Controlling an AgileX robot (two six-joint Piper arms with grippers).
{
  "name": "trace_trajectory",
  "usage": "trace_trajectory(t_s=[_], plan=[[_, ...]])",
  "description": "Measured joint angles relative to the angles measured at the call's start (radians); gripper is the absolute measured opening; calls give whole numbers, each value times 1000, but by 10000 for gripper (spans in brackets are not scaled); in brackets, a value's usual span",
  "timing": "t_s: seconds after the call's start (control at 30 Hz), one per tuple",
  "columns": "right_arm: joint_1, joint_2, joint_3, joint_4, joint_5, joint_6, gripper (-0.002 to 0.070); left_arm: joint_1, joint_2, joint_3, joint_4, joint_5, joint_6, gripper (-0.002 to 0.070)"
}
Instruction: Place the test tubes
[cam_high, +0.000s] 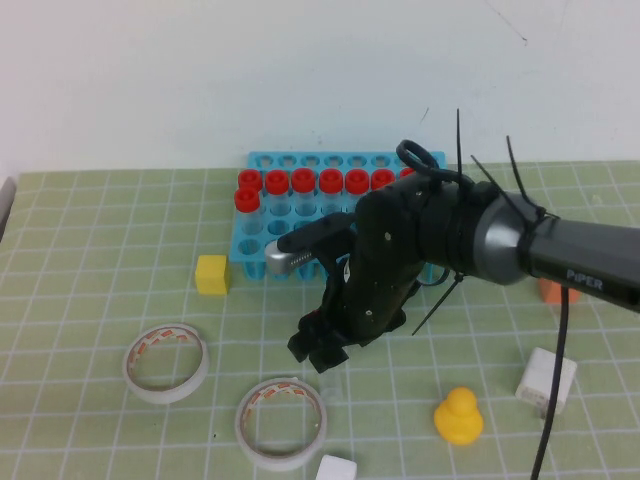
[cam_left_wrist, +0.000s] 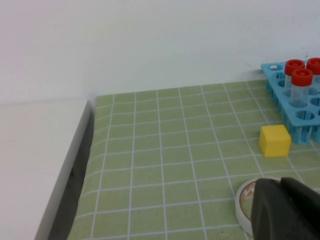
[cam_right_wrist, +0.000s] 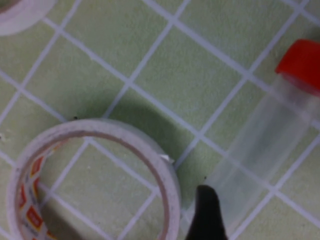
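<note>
- I had a green grid mat (cam_high: 90, 280) under a white wall.
- Nearest, the test tube (cam_right_wrist: 270, 130) lay flat beside a tape roll (cam_right_wrist: 95, 185), directly beneath the right gripper (cam_high: 318, 352); I couldn't tell its grip.
- The left gripper (cam_left_wrist: 282, 202), pressed together, hung off leftward.
- Farther stood the blue rack (cam_high: 300, 215), with bare mat between.

The high camera is looking down over the whole green mat (cam_high: 100, 300) from the robot's side. The left wrist camera is skimming low across it, sharing the blue rack (cam_left_wrist: 302, 131) and yellow cube (cam_left_wrist: 275, 140). The right wrist camera is peering closely down at a tape roll (cam_right_wrist: 100, 126) and test tube (cam_right_wrist: 265, 135).
</note>
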Motion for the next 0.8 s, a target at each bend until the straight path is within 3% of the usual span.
trace_trajectory(t_s=[0.53,0.63,0.77,0.8], plan=[[0,60,-1,-41,81,5,481,0,0,0,0,-4,0,-2],[0,60,-1,-45,89,5,414,0,0,0,0,-4,0,-1],[0,60,-1,-45,88,9,236,0,0,0,0,-4,-29,-1],[0,60,-3,-45,87,9,230,0,0,0,0,-4,-32,-1]])
